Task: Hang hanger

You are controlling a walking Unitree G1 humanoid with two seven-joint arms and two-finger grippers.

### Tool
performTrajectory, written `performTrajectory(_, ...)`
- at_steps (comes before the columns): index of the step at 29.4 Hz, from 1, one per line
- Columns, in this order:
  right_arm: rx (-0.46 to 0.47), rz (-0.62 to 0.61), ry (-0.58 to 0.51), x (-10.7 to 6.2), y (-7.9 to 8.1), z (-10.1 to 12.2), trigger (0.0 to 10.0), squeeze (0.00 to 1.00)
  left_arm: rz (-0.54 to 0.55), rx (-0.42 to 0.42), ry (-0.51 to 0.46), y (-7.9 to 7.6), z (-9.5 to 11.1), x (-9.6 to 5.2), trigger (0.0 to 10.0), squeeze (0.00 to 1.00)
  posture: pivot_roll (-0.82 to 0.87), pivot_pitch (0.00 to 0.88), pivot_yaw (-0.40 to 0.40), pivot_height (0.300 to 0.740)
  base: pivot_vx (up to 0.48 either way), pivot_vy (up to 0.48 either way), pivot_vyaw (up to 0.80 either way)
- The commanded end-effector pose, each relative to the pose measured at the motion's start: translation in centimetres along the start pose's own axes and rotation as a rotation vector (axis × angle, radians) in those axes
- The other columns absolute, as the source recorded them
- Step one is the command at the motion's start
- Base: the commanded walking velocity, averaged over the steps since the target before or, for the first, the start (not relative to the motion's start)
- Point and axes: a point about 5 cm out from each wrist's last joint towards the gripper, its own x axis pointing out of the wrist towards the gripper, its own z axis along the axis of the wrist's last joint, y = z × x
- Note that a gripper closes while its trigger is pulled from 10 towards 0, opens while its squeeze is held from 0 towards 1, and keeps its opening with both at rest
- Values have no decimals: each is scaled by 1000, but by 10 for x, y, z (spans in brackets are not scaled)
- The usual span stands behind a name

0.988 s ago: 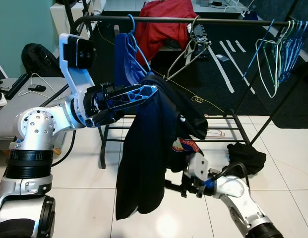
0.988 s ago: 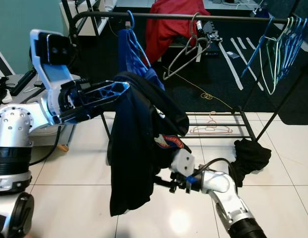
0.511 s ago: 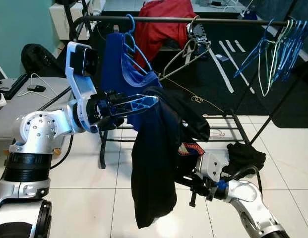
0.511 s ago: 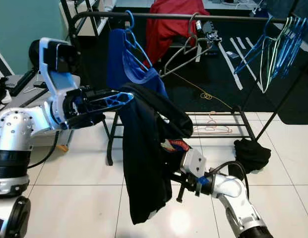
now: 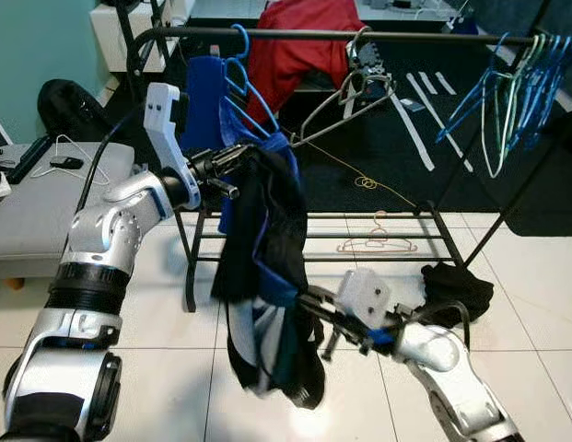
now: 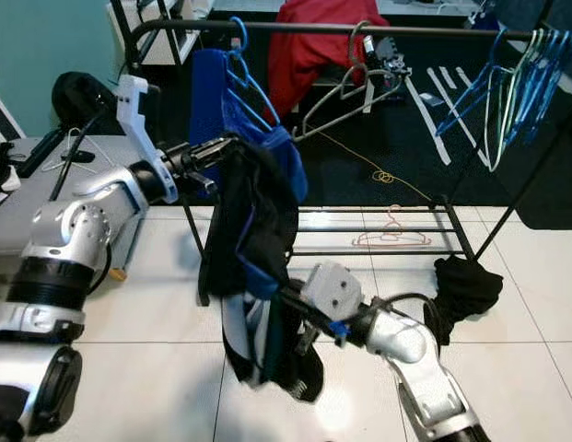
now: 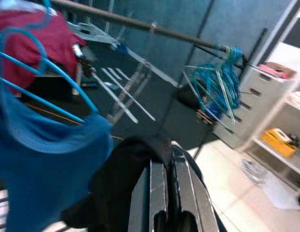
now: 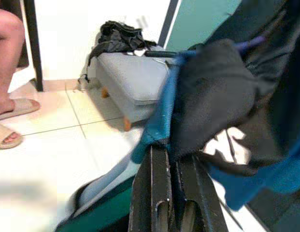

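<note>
A black and blue garment (image 5: 267, 239) hangs bunched from my left gripper (image 5: 238, 164), which is shut on its top, just below the black rail (image 5: 405, 39). In the left wrist view the cloth drapes over the closed fingers (image 7: 158, 193). A blue hanger (image 5: 241, 64) carrying a blue shirt (image 5: 204, 101) hangs on the rail right behind it. My right gripper (image 5: 309, 302) is low, pushed into the garment's lower part. In the right wrist view its fingertips (image 8: 154, 157) pinch a blue hem.
A grey hanger (image 5: 355, 87) and several teal hangers (image 5: 516, 92) share the rail; a red garment lies behind it. A pink hanger (image 5: 378, 241) lies on the rack's lower bars, black cloth (image 5: 456, 287) on the tiles. A grey bench (image 5: 28, 207) stands left; a person's feet (image 8: 7, 121) are beside it.
My left arm has swung the garment down and back toward the rail and blue hanger. The cloth has bunched up, and my right gripper has moved up-left into its lower part.
</note>
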Motion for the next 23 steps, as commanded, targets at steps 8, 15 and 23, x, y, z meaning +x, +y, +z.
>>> performTrajectory(8, -61, -12, 93, 8, -2, 2, 706, 0, -18, -46, -171, -5, 22, 5, 0, 0, -46, 217, -12, 740, 0, 0, 0)
performTrajectory(15, 16, -134, -42, 35, -14, 42, 0, 0, -6, 72, -129, -9, 13, 9, 0, 0, -44, 210, -11, 740, 0, 0, 0)
performTrajectory(23, 27, -76, -115, 43, 1, 56, 627, 0, -7, 60, -138, -12, 9, 10, 0, 0, -45, 209, -17, 740, 0, 0, 0)
